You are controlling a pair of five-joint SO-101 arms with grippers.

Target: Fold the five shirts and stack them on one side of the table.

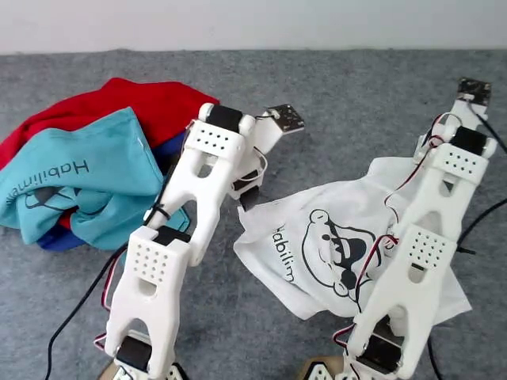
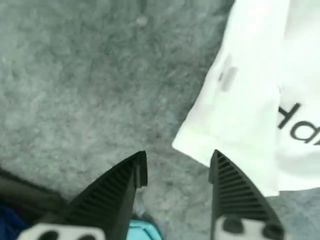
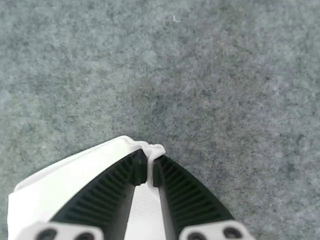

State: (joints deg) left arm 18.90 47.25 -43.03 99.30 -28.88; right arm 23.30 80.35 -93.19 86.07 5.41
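Fabric at the edge of the white shirt (image 3: 60, 182) is being pinched between the pressed-together fingers of the right gripper (image 3: 149, 167), over the grey table (image 3: 225, 75). The left gripper (image 2: 177, 170) is being held with its jaws spread beside a corner of that shirt, gripping nothing. The shirt is being seen crumpled on the table's right half, and a teal shirt (image 1: 87, 182), red shirt (image 1: 150, 103) and blue shirt (image 1: 47, 239) heaped at the left
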